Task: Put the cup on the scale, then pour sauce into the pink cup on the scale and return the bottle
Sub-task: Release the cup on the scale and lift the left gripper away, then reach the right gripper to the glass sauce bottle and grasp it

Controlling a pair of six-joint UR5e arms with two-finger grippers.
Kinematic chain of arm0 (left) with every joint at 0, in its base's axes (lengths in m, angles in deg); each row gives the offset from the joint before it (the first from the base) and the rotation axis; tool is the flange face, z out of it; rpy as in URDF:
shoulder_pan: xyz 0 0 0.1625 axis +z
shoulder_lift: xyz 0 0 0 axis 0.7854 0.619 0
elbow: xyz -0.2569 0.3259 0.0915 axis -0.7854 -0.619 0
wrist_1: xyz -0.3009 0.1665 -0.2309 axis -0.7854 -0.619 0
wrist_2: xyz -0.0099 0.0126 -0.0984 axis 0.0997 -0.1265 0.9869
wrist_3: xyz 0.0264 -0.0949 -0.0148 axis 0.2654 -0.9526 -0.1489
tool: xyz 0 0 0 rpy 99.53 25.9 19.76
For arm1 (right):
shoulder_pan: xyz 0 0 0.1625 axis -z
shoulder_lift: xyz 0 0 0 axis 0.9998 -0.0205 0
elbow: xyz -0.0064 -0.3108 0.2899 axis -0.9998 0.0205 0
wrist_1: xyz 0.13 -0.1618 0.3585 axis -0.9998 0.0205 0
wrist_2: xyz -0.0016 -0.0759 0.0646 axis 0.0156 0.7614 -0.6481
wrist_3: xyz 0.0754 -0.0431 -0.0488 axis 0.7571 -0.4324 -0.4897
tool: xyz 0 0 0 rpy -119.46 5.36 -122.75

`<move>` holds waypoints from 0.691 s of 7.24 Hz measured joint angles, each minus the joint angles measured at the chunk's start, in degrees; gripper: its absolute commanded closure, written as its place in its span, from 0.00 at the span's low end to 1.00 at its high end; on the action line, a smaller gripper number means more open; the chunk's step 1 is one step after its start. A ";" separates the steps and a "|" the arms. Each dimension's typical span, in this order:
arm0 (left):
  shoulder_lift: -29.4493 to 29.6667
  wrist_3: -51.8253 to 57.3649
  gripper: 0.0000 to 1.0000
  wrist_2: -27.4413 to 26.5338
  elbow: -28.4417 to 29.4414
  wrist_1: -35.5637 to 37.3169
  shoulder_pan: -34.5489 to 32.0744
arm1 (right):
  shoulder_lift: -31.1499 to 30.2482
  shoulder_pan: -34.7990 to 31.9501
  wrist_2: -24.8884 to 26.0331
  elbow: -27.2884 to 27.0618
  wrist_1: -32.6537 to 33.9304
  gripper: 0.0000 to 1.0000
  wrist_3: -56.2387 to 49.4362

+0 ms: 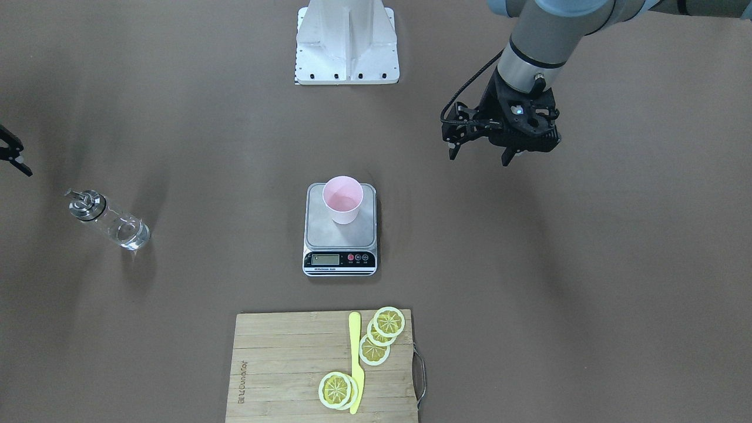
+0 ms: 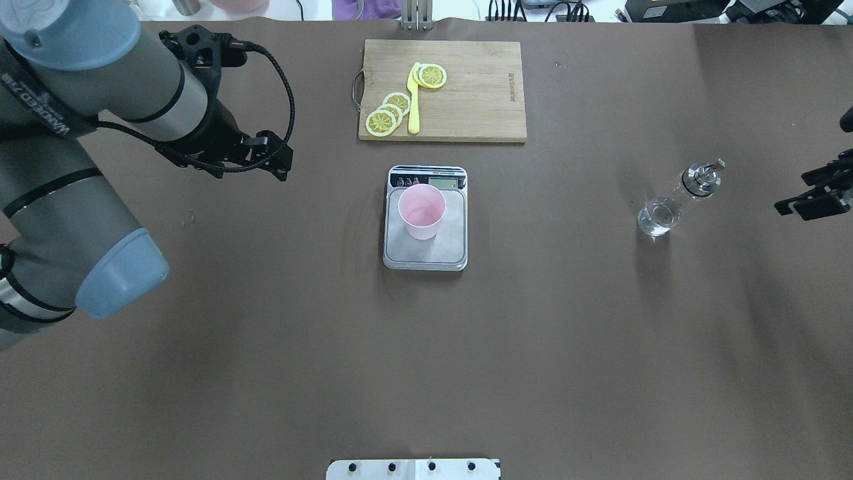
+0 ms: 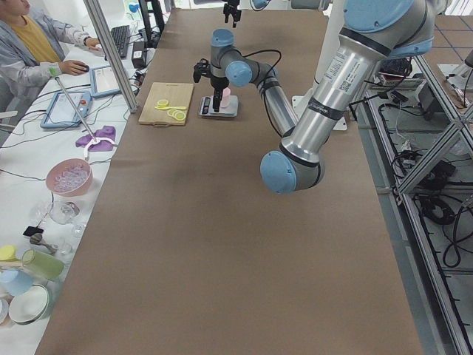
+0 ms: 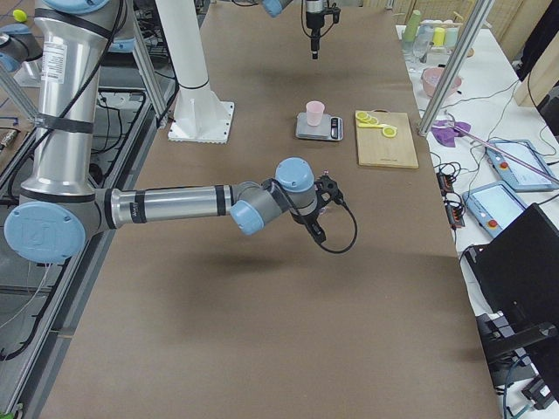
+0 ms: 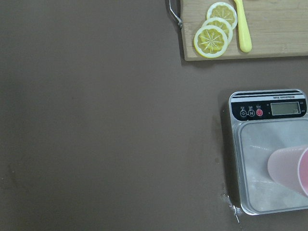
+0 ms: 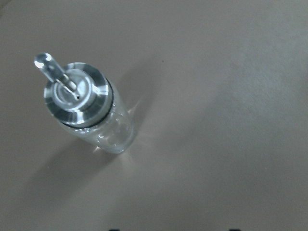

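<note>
Close under my right wrist camera stands the small clear glass bottle (image 6: 103, 127), upright on the brown table (image 2: 533, 347), its shiny metal pour-spout cap (image 6: 77, 94) pointing up at me. Clear, colourless sauce (image 1: 130, 234) shows through the glass. Checking the right gripper (image 2: 791, 193): it hangs near the bottle without touching it, fingertips spread wide and holding nothing.

Over to the middle now. I see the pale pink tapered cup (image 2: 421, 212) standing upright on the silver steel platform of the small digital scale (image 2: 426, 257), whose black display strip is on the side away from the robot. Bottle and scale are well apart.

On to the left gripper (image 1: 479, 155): it hovers above bare table on the robot's left of the scale, apart from the cup, fingers spread and empty. Beyond the scale lies the wooden cutting board (image 2: 480, 100) with yellow lemon slices (image 2: 390, 113) and a yellow plastic knife (image 2: 414, 110).
</note>
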 measured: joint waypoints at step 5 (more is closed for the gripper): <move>-2.02 -1.11 0.03 -0.38 -0.18 -0.03 -1.71 | 1.80 2.90 1.97 4.32 -13.69 0.04 -0.23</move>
